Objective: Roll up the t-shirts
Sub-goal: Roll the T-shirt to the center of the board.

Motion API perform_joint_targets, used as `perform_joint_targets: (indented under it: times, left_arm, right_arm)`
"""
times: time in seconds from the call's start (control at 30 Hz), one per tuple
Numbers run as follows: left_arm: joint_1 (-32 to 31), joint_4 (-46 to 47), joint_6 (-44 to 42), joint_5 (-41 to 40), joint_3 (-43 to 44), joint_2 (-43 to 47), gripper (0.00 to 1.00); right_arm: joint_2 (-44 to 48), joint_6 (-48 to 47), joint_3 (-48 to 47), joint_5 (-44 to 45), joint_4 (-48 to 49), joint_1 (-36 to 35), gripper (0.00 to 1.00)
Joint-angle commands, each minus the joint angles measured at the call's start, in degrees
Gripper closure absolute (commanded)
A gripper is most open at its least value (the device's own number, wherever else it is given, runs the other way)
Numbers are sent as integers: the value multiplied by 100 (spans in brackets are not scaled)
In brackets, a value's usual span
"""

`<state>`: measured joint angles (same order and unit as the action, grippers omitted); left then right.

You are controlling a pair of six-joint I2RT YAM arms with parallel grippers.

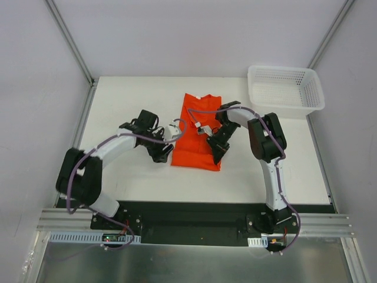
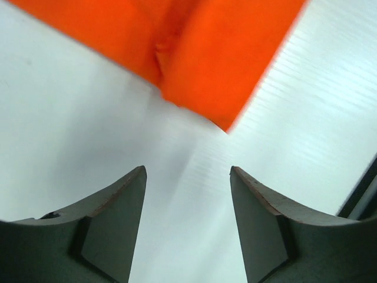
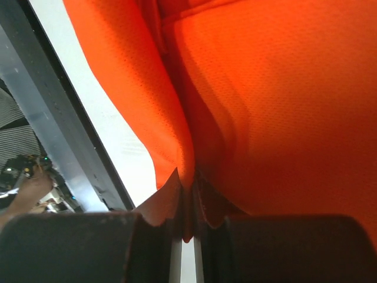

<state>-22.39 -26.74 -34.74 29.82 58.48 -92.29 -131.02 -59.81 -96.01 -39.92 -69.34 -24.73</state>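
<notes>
**Desk** (image 1: pixel 283 159), count 1. White, flat top. Carries every item below.

**Arms**, count 2. Both are bolted at the near edge.
- Left arm (image 1: pixel 112 147): the elbow is folded out to the left. The forearm reaches right, toward the centre, and sits low over the desk.
- Right arm (image 1: pixel 268 141): rises from its base. It bends at the elbow and reaches left and down over the cloth.

**T-shirt** (image 1: pixel 197 138), count 1. Plain orange-red, with no print.
- It lies flat at mid-desk, between the two tools.
- It is folded lengthwise into a tall narrow strip.
- The collar is at the far end and the hem is at the near end.

**Basket** (image 1: pixel 285 88), count 1. White plastic mesh, upright. It stands at the far right corner, well apart from the t-shirt.

**Tools**, count 2.
- Left tool (image 1: pixel 165 152): the fingers (image 2: pixel 112 224) are spread and hold nothing. It sits just beside the near left corner of the t-shirt without touching it. In the wrist view, bare desk shows between the fingertips and the cloth corner ahead.
- Right tool (image 3: pixel 187 188): the fingers are pressed together, pinching a raised fold of the t-shirt. The pinch is at the cloth's right edge, toward the near end. The cloth bunches upward from the pinch.
</notes>
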Motion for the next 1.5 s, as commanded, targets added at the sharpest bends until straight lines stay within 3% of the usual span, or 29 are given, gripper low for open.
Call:
perform_joint_targets:
  times: [0.0,0.2,0.4,0.77,1.0,1.1,1.17,1.27,1.3,1.33,1.47]
  left_arm:
    - [-353,677,-690,-433,-994,1422,41]
    - [-1161,2204,-1789,-812,-1927,2268,40]
    - [-1680,3042,-2212,-706,-2016,1751,40]
    - [-1856,3062,-2476,-600,-1779,1003,44]
    - [-1900,2859,-2826,-1293,-1550,283,50]
    - [-1909,2868,-3214,-1426,-1585,89,55]
    - [-1918,2824,-3241,-1497,-1576,-16,60]
    - [-1927,2701,-3328,-1462,-1541,-96,76]
    - [-1927,2440,-3294,-1453,-1506,-114,85]
    - [-1927,2324,-3267,-1436,-1463,-122,89]
    - [-1909,1420,-2960,-1077,-928,-219,100]
  right_arm:
    - [-143,154,-287,72,-378,74,90]
    - [-310,57,-480,-7,-642,74,90]
    - [-345,49,-533,-7,-695,82,90]
    - [-486,-48,-709,-77,-923,91,89]
    - [-582,-109,-858,-165,-1081,144,86]
    - [-609,-127,-885,-174,-1134,153,80]
    - [-591,-127,-876,-174,-1134,162,69]
    - [-407,39,-771,-304,-802,293,58]
    - [-207,101,-744,-384,-687,363,52]
    - [-74,345,-727,-472,-547,451,44]
    - [637,628,-990,-956,-274,1117,36]
